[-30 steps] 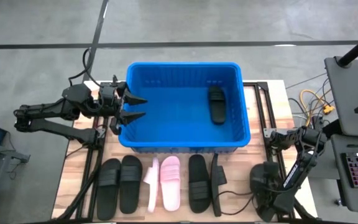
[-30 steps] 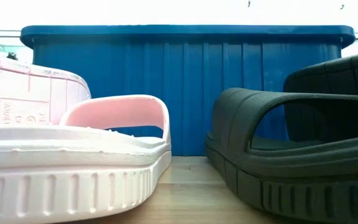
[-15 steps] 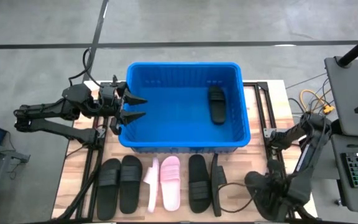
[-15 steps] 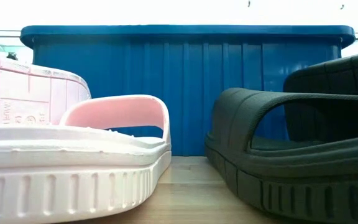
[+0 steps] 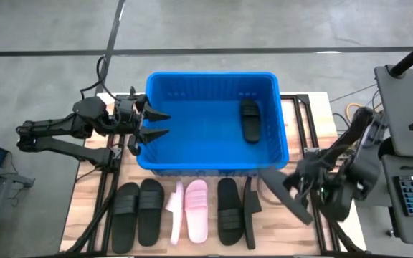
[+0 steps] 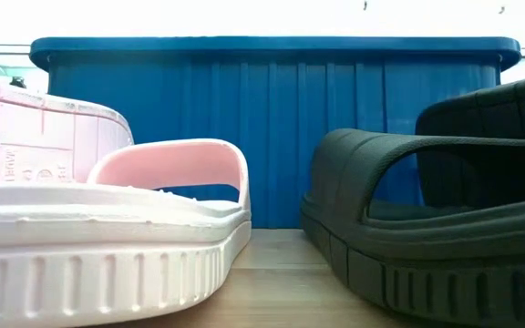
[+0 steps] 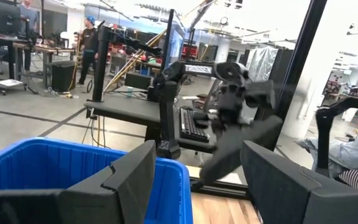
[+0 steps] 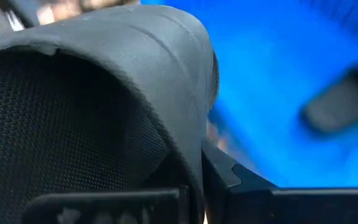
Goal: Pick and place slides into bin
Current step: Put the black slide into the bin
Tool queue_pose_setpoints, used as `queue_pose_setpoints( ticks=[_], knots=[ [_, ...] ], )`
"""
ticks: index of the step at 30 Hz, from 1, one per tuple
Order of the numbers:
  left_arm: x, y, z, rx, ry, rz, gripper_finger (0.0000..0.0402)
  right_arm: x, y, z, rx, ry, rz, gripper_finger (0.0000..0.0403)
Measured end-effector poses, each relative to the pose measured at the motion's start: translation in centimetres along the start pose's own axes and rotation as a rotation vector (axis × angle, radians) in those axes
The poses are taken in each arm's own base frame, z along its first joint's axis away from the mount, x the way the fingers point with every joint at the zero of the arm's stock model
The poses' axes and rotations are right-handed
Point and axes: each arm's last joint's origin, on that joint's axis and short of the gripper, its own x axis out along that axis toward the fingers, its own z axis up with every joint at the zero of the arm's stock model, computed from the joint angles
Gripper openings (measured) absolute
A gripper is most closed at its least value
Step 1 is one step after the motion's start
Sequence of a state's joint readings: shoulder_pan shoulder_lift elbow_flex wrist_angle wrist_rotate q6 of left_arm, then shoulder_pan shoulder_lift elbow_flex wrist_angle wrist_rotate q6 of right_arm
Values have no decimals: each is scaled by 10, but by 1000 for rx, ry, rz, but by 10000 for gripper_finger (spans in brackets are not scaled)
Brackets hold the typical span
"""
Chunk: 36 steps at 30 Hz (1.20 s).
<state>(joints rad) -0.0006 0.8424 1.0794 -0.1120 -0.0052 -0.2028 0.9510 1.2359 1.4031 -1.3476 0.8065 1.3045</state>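
Right claw (image 5: 292,195) sits at the lower right of the high view, just off the bin's near right corner, pinched tight on a black slide (image 5: 287,192) that hangs tilted and motion-blurred above the bench (image 5: 84,215). In the right wrist view the held slide (image 8: 92,106) fills most of the frame, its strap and mesh lining close to the lens, with blue bin wall behind it.

The left claw (image 5: 156,123) hovers at the left rim of the bin (image 5: 214,166), fingers parted about halfway and holding nothing, its tips reaching just over the rim into the bin's left end. From the left wrist view the two dark fingers (image 7: 129,177) frame the blue rim, with the right arm and its slide blurred farther off.

Inside the bin one black slide (image 5: 249,120) lies lengthwise near the right wall; the rest of the blue floor, from center to left wall, is open.

Along the near edge of the bench, below the bin in the high view, a row of slides lies side by side: two black ones (image 5: 138,213) at left, a pale pink one on its edge (image 5: 175,212) beside a pink one lying flat (image 5: 196,209), then a black one flat (image 5: 228,211) and a black one on its edge (image 5: 250,212). A narrow strip of bare wood separates the row from the bin's front wall. In the low view the pink slide (image 6: 108,246) and a black slide (image 6: 427,228) stand close to the lens with a gap of wood between them, the ribbed bin wall (image 6: 272,137) behind.
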Motion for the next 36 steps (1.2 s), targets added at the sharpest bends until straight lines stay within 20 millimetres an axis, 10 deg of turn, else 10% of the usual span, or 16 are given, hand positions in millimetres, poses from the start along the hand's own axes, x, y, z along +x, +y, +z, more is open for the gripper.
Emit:
queue_pose_setpoints(
  ticks=[11,36],
  knots=[
    [1,0,0,0,-4,-1,222,15,-51,58,-109,-225,-287,9],
    [3,0,1,-39,-21,3,222,112,-155,117,-421,115,-655,9]
  ],
)
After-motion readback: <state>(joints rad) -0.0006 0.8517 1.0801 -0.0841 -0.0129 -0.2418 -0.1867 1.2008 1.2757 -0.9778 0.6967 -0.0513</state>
